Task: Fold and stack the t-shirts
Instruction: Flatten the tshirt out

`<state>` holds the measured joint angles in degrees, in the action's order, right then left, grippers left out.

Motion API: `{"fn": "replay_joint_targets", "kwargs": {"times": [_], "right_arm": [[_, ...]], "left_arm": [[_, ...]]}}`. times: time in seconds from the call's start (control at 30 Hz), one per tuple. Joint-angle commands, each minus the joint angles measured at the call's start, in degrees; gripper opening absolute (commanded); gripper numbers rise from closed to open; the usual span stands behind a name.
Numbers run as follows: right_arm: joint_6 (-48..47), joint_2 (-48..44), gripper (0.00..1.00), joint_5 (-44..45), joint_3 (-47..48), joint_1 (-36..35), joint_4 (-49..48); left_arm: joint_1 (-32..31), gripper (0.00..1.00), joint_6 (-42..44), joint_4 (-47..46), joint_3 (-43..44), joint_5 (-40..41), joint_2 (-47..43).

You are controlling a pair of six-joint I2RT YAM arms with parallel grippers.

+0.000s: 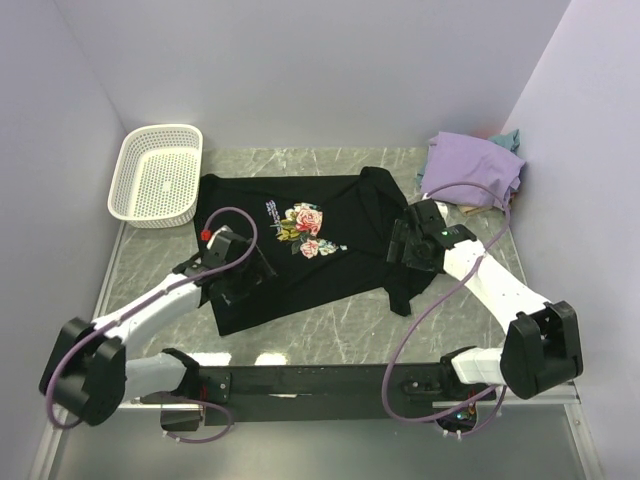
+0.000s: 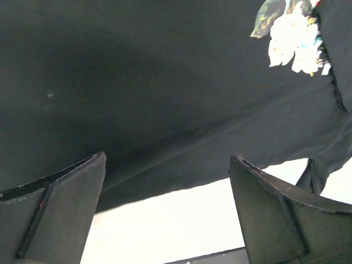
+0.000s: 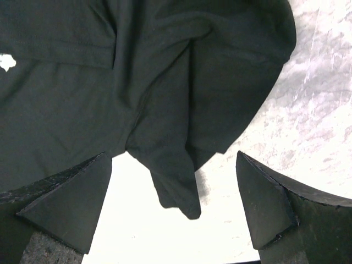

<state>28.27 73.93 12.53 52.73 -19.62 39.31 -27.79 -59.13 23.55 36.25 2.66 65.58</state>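
Two spread claws flank a soft black cotton t-shirt with pink-rose print (image 1: 300, 250), lying flat at centre frame. Left gripper (image 2: 168, 159), jaws apart, hangs over the limp lower hem (image 2: 181, 171); right gripper (image 3: 173, 155), likewise apart, frames a rumpled sleeve (image 3: 170, 181). Light and floppy, it probably wants pinching at edges. A folded lavender cloth shirt (image 1: 470, 170) sits upper right.

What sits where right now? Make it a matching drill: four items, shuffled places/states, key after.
Items
1. black t-shirt
2. lavender t-shirt
3. white basket
4. right hand

Places/states
A. far left corner of the table
B. open, over the black t-shirt's edge
C. folded in the far right corner
D. spread out mid-table

Pairs: 1-D, 2-C, 3-A, 4-B
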Motion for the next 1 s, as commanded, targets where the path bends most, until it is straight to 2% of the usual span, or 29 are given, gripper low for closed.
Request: {"fn": "replay_joint_targets", "kwargs": {"times": [0.0, 0.13, 0.3, 0.57, 0.73, 0.97], "right_arm": [[0.4, 1.0, 1.00, 0.0, -0.3, 2.3, -3.5], [1.5, 1.3, 1.00, -1.1, -1.4, 5.1, -4.7], [2.4, -0.5, 1.00, -4.9, -3.9, 11.0, -8.2], [1.6, 2.8, 1.00, -4.4, -3.4, 14.5, -7.9], [1.5, 3.7, 1.00, -10.0, -6.1, 16.2, -10.2], [1.0, 6.6, 1.00, -12.4, -9.0, 19.1, -13.6]], "left_arm": [[0.0, 0.99, 1.3, -7.3, -0.6, -3.5, 4.6], [0.1, 0.99, 1.1, 0.3, 1.2, 1.1, 10.7], [0.0, 0.99, -0.4, 7.9, 0.0, 7.2, 12.7], [0.5, 1.00, -3.5, 16.3, -2.8, 10.6, 3.4], [1.8, 0.99, -5.0, 17.1, -3.6, 8.0, -3.3], [4.1, 0.99, -4.2, 17.1, -2.5, 7.8, -3.8]]}}
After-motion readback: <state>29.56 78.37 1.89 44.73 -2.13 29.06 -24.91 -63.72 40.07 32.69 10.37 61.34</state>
